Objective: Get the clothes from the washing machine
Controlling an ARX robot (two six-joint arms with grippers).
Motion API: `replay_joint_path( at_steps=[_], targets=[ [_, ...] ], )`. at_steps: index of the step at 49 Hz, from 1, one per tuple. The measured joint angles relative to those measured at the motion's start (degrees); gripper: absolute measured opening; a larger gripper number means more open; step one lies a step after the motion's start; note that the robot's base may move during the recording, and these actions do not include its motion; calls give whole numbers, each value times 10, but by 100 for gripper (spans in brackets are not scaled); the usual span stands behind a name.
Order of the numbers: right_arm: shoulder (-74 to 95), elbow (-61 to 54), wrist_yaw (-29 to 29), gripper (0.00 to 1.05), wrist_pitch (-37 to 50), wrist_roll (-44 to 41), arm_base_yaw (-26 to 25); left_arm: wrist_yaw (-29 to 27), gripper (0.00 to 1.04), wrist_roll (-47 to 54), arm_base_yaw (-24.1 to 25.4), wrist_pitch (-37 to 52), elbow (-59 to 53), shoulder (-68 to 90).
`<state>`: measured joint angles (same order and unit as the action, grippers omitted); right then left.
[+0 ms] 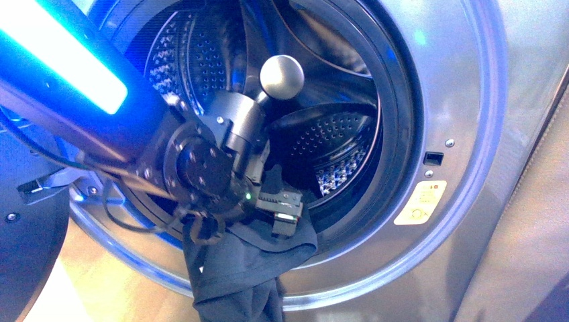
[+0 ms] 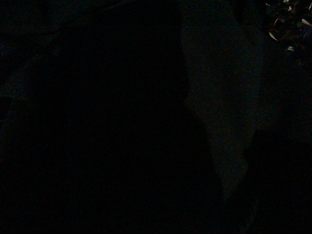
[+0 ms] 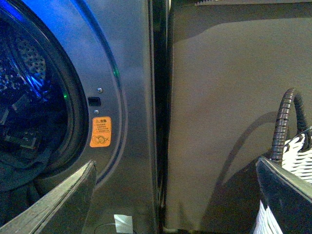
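Observation:
The washing machine (image 1: 463, 100) fills the front view, its door open and the perforated steel drum (image 1: 322, 141) exposed. Dark navy clothes (image 1: 245, 272) hang out over the lower rim of the drum mouth and droop below it. My left gripper (image 1: 278, 211) sits at that rim, shut on the clothes. The left wrist view is dark. In the right wrist view my right gripper (image 3: 178, 204) stands open, with nothing between its fingers (image 3: 58, 200), facing the washing machine (image 3: 129, 97) front panel beside the drum mouth.
A grey-and-white woven basket (image 3: 297, 156) with a dark ribbed handle stands to the machine's right, beside a flat dark panel (image 3: 224, 112). An orange warning label (image 3: 101, 131) sits on the door surround. The open door (image 1: 27, 228) hangs at the far left.

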<state>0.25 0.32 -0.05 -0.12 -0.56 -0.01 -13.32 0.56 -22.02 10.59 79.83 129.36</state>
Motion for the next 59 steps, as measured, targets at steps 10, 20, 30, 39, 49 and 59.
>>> replay_joint_path(
  at_steps=[10,20,30,39,49,59],
  targets=[
    [0,0,0,97,0,0,0,-17,65,16,-4,7,-4,2],
    [0,0,0,97,0,0,0,-14,38,21,1,18,-16,-2],
    [0,0,0,97,0,0,0,10,16,25,5,44,-55,-33],
    [0,0,0,97,0,0,0,44,14,29,7,70,-120,-88],
    [0,0,0,97,0,0,0,81,14,43,-1,108,-206,-183],
    [0,0,0,97,0,0,0,117,14,50,-16,122,-269,-289]
  ],
)
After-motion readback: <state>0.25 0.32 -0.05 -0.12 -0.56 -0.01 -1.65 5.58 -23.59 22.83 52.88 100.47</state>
